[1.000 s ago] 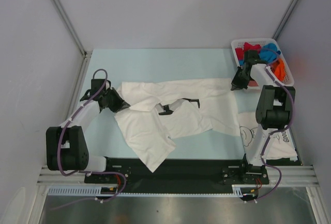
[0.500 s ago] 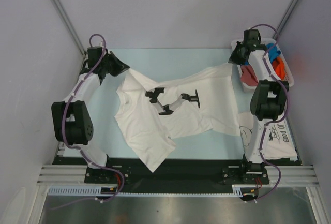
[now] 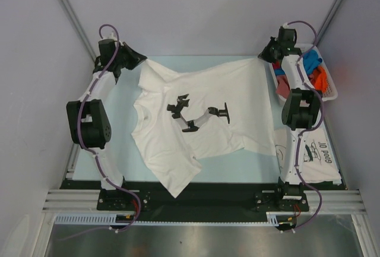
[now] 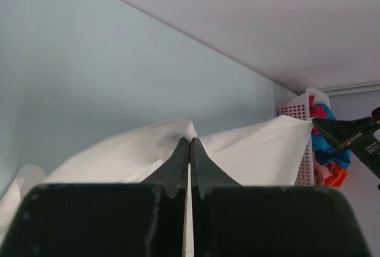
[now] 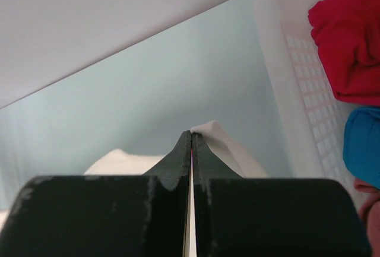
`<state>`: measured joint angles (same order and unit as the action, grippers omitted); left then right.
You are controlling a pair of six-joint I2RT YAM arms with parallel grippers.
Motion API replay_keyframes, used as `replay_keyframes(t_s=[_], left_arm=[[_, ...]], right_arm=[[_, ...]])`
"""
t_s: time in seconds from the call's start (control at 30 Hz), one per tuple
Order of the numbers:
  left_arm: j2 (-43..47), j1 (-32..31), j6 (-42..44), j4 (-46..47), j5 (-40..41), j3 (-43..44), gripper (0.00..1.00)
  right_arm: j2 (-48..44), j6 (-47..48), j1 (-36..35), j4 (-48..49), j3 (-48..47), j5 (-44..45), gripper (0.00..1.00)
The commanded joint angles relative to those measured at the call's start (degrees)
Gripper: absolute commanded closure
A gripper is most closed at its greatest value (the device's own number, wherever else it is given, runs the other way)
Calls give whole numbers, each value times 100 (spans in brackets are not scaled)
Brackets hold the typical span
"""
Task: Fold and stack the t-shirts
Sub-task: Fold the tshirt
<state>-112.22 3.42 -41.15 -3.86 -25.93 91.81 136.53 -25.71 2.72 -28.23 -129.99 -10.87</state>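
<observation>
Now, my left pincer [image 3: 141, 60]: clamped on a corner of the white shirt [image 3: 178, 150], held high.
My right pincer [image 3: 262, 56]: pinching the other corner, so the cloth spreads flat.

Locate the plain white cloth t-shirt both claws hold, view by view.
Top external: plain white cloth t-shirt spread mid-table, far corners raised.
Left wrist: lower centre, pinched in the left claw.
Right wrist: a small corner at the right claw tips.
Shared landmark: white plastic lattice basket, right side in every view.
</observation>
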Motion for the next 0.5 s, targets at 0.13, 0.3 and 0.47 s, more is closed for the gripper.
replay_keyframes(t_s=[0.13,0.3,0.47], left_arm=[[-54,185,-139,236,-166,636,100],[-124,168,-245,236,-535,681,100],[244,150,-17,-44,-535,189,100]], right_arm=[[5,-171,79,221,-255,-178,100],[-144,-144,123,221,8,-178,100],[-582,-144,141,257,675,-205,100]])
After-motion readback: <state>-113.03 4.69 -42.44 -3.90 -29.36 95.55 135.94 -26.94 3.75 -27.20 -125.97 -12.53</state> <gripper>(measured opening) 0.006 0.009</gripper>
